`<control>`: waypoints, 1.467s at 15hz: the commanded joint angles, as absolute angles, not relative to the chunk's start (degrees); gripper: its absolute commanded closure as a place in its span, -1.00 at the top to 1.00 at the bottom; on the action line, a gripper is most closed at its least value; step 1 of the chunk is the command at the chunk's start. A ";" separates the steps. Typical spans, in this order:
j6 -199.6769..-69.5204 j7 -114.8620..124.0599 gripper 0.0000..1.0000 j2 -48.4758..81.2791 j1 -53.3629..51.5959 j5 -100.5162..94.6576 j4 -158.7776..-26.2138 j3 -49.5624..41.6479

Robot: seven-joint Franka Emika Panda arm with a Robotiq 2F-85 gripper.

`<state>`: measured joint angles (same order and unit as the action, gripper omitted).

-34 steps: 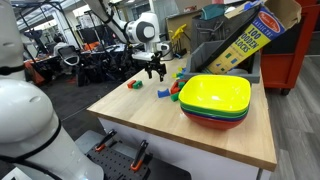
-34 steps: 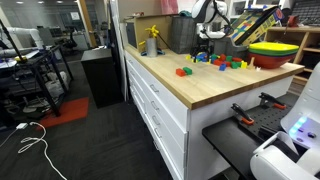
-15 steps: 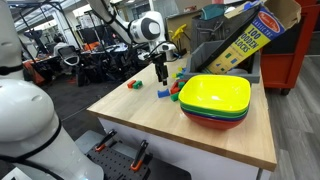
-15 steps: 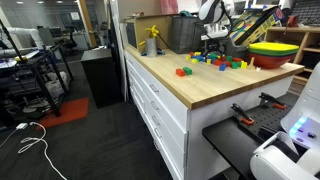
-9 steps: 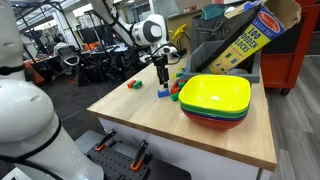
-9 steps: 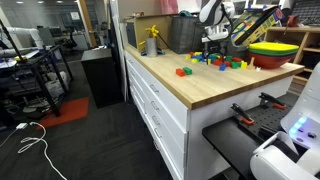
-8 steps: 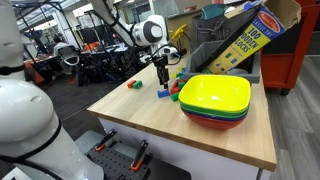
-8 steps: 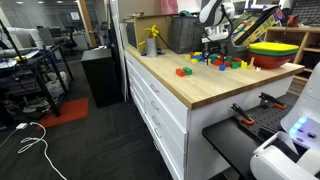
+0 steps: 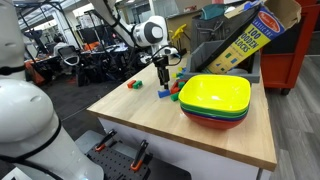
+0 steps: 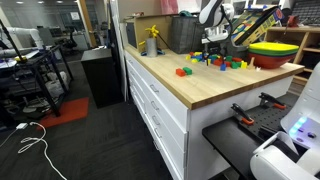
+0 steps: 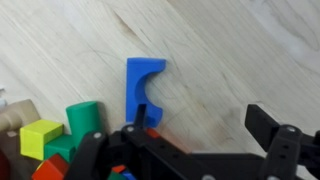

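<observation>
Wrist view: a matte blue block (image 11: 138, 90) with a curved notch lies flat at mid-frame on the pale-grained wooden table (image 11: 235, 50).
The black gripper (image 11: 185, 150) spreads its jaws wide at the bottom edge and grips nothing. The block's lower end reaches under the left one's tip. A green cylinder (image 11: 84, 118) and a yellow cube (image 11: 40, 137) sit lower left.
</observation>
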<state>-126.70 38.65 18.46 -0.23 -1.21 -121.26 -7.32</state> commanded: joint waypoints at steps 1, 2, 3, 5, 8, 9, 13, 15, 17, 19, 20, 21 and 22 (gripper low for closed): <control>-125.78 39.11 1.00 19.48 -0.51 -0.27 -119.45 -7.00; -125.63 39.08 1.00 19.74 -0.66 -0.31 -119.14 -6.87; -125.53 39.11 1.00 19.97 -0.81 -0.41 -118.86 -6.78; -125.51 39.02 1.00 20.41 -1.02 -0.42 -118.42 -6.51; -125.82 38.12 1.00 21.38 -1.14 0.82 -117.64 -5.78; -126.57 36.65 1.00 21.52 -0.84 2.52 -117.48 -5.07; -128.47 32.15 1.00 20.76 -0.37 8.80 -116.70 -3.07; -129.28 30.62 1.00 19.60 -0.23 10.62 -116.62 -3.22; -129.24 30.78 1.00 18.92 -0.52 8.75 -116.43 -4.64; -128.85 29.45 1.00 19.04 -0.31 6.90 -116.37 -5.72; -128.68 28.84 1.00 19.26 -0.19 6.06 -116.24 -6.11; -128.38 28.46 1.00 19.61 -0.18 5.11 -116.07 -6.54; -128.40 28.11 1.00 19.89 -0.02 4.70 -116.12 -6.72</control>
